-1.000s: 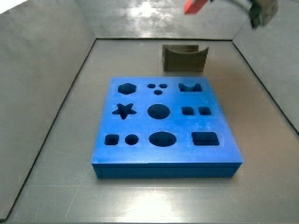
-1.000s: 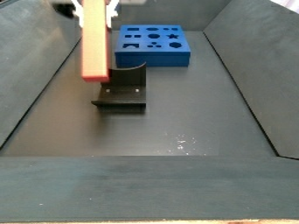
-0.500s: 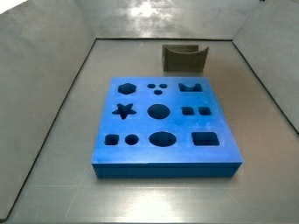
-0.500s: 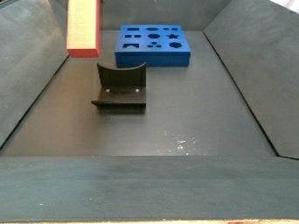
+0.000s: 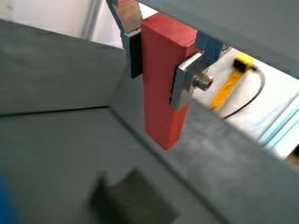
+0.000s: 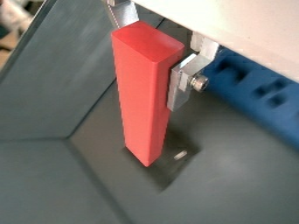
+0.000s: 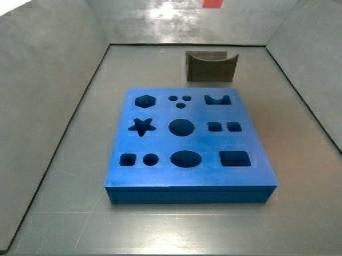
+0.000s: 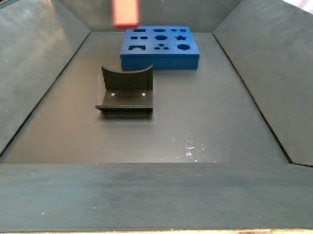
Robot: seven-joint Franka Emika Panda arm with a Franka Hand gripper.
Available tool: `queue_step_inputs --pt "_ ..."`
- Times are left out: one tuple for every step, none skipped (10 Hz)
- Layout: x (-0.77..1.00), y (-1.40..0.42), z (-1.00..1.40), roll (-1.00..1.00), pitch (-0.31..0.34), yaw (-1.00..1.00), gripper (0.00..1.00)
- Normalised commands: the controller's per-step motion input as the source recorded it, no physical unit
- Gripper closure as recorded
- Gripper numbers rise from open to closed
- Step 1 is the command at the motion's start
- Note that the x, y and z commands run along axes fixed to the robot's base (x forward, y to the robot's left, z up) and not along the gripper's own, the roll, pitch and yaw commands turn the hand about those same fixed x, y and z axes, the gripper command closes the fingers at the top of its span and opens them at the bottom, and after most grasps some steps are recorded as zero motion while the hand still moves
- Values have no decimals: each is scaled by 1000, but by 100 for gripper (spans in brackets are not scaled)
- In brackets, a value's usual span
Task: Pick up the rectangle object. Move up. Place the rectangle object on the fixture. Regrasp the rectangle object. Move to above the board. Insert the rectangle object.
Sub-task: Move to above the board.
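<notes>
You see the red rectangle object's lower end at the top edge, above the fixture; the blue board lies behind. The gripper is out of frame.

My gripper is high up over the floor, and its silver fingers squeeze the red block near its top end. The block is long with square ends, and it hangs at a slant — in a side view only its low tip peeks in at the top edge. The small dark holder sits on the floor below, with a notch in its top. The big blue board lies flat beside it — full of holes like a star, circles and squares.
</notes>
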Motion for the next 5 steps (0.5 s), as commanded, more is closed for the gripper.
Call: queue_step_inputs --pt "-588 -1000 348 -1000 47 -155 100" --pt "-602 -1000 352 -1000 49 -152 100" --pt "-619 -1000 355 -1000 48 -147 100" --pt "-629 -1000 346 -1000 49 -142 100" --pt "-635 -972 342 -1000 51 -131 100"
